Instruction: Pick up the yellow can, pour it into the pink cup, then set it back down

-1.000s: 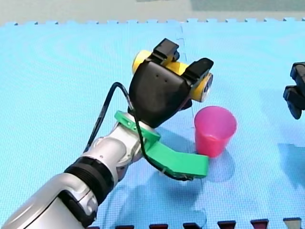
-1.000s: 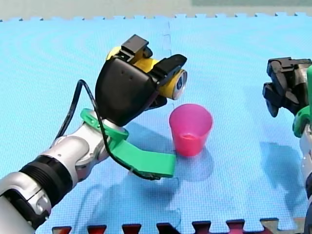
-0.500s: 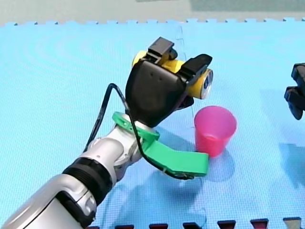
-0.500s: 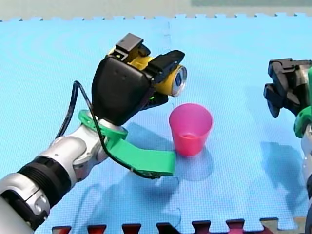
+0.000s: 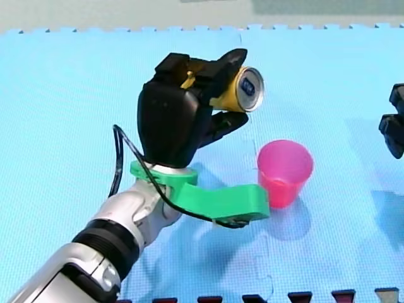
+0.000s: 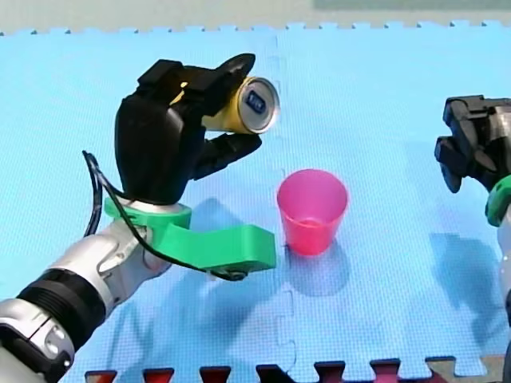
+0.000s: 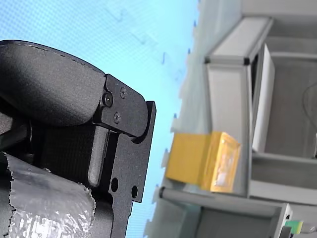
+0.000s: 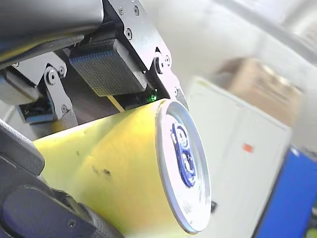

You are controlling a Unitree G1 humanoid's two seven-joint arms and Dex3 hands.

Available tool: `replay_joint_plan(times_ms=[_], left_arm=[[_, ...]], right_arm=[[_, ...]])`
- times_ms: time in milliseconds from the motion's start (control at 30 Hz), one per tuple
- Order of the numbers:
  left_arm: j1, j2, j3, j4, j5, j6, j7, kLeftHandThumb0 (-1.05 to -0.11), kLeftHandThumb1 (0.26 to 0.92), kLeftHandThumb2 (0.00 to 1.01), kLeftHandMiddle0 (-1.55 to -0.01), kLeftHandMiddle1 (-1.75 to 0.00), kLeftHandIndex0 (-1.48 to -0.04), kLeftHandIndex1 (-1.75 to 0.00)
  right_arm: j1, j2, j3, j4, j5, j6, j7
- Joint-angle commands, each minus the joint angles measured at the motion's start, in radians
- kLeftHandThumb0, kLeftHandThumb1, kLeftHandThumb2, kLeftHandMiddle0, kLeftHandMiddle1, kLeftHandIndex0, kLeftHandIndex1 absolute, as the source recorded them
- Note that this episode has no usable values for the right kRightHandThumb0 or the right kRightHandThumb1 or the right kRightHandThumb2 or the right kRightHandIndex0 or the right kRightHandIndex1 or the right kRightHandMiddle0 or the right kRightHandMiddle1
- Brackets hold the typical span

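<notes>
My left hand [image 5: 235, 88] is raised above the blue mat, shut on the yellow can [image 5: 247, 88]. The can lies tilted, its silver lid with a blue tab facing up and to the right. The second wrist view shows the same can [image 8: 124, 163] close up between the black fingers [image 8: 106, 67]. The pink cup [image 5: 285, 172] stands upright on the mat, below and to the right of the can's mouth and apart from it. My right hand [image 6: 471, 144] hangs at the right edge, well away from the cup.
The blue foam mat [image 5: 76, 95] covers the whole work surface, with a seam running past the cup. A green bracket [image 5: 221, 202] on my left wrist sits close to the cup's left side. The mat's front edge [image 6: 319, 371] meets red tiles.
My left hand has turned back and lifted. The can's mouth has moved up and left, away from over the cup, and now faces up and to the right. The cup and right hand have stayed put.
</notes>
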Motion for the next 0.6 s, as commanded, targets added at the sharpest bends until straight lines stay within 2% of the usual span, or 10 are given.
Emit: replay_joint_plan(times_ms=[0,233,367,567], left_arm=[[0.018,-0.004,0.041,-0.006,-0.043,-0.031,-0.023,-0.424,0.825,0.0,-1.25,-0.27,-1.18,0.0],[0.103,0.003,0.123,-0.103,-0.13,-0.053,-0.147,-0.416,0.815,0.0,-1.28,-0.15,-1.21,-0.01],[0.178,-0.007,0.2,-0.169,-0.249,-0.119,-0.271,-0.418,0.817,0.0,-1.27,-0.11,-1.21,-0.01],[0.255,-0.035,0.291,-0.202,-0.38,-0.247,-0.392,-0.377,0.811,0.0,-1.27,-0.08,-1.21,0.0]], right_arm=[[-0.002,-0.006,-0.005,-0.001,0.007,0.007,0.004],[-0.005,-0.007,-0.008,0.0,0.011,0.017,0.009],[-0.007,-0.008,-0.009,0.0,0.012,0.023,0.008],[-0.011,-0.011,-0.009,0.002,0.012,0.027,0.007]])
